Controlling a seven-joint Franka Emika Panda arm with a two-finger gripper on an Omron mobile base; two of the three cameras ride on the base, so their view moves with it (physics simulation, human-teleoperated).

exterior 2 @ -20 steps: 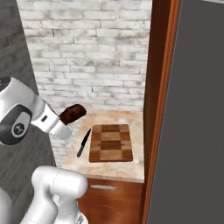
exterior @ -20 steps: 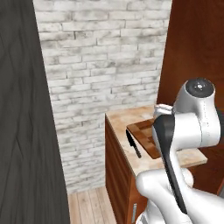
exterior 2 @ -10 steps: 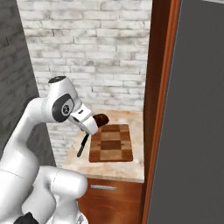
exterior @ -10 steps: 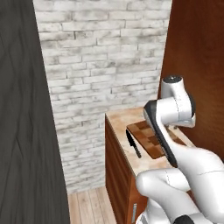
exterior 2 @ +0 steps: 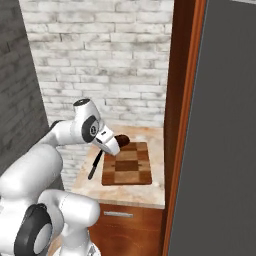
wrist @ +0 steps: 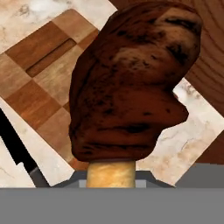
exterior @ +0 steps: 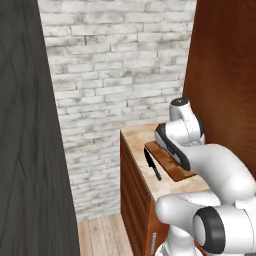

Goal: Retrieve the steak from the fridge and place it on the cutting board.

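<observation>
My gripper (exterior 2: 116, 145) is shut on the steak (exterior 2: 122, 140), a dark reddish-brown lump with a pale tan end. It hangs just above the far left corner of the cutting board (exterior 2: 128, 168). The hand view looks past the steak (wrist: 131, 83) down onto the checkered cutting board (wrist: 39, 87), which lies flat on the marble counter. My fingertips are closed around the pale tan end. From the left base view my arm covers the steak, and the cutting board (exterior: 171, 166) shows as a strip beside it. The tall grey face at the right may be the fridge (exterior 2: 225, 150); I cannot tell.
A black knife (exterior 2: 93, 165) lies on the counter (exterior 2: 135, 195) just left of the board, also as the knife (exterior: 152, 165) and the knife (wrist: 15, 144). A tall wooden panel (exterior: 225, 75) walls off the counter's right side. A dark grey panel (exterior: 30, 150) stands at the left.
My arm has swung to the right and reached forward, carrying the steak from left of the counter to above the board's far left corner. The grip has stayed shut.
</observation>
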